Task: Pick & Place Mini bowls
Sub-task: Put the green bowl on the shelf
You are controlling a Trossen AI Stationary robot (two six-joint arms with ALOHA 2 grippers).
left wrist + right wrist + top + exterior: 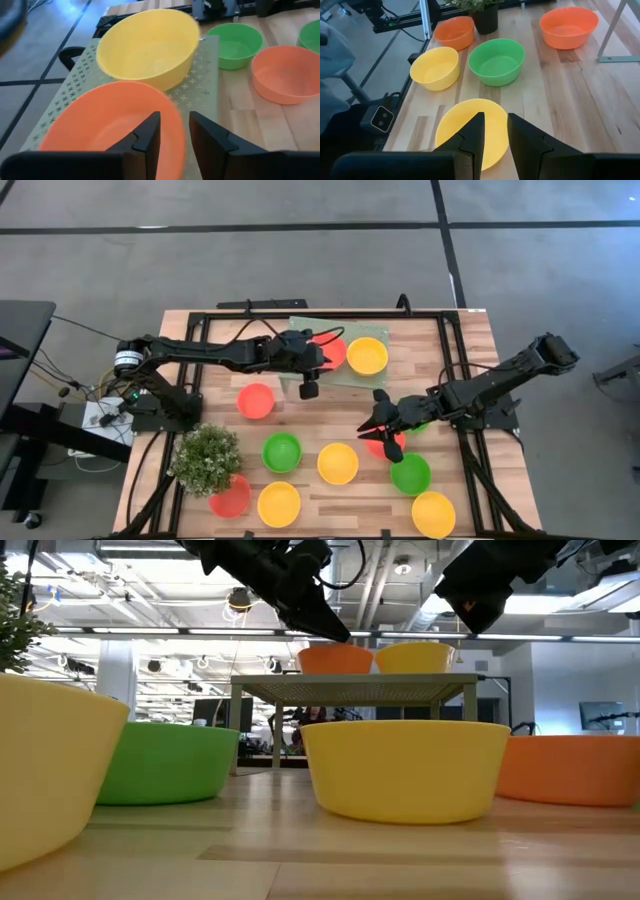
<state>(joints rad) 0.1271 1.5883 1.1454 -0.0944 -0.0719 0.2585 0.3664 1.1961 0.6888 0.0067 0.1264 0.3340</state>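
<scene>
The red-orange mini bowl [105, 125] and a yellow mini bowl [147, 45] stand side by side on the pale green perforated rack [202, 75] at the table's far middle [300, 328]. My left gripper [175, 120] reaches over the rack and is partly open at the red-orange bowl [336, 352]. My right gripper [493, 120] hovers narrowly open, holding nothing, above a red mini bowl [470, 132] near the table's middle [372, 418]. Several more red, yellow and green mini bowls lie on the wood. My left gripper is at the red-orange bowl's rim [176, 112] on the side away from the yellow bowl. Both fingers are above the rim. The fingers slant down from above. The bowl's base rests level on the rack [350, 690].
A small bushy plant [205, 458] stands at the near left. Loose bowls lie around it: red [255, 400], green [281, 452], yellow [337, 463], green [410, 473], yellow [433, 513]. A red bowl [386, 446] lies under the right gripper.
</scene>
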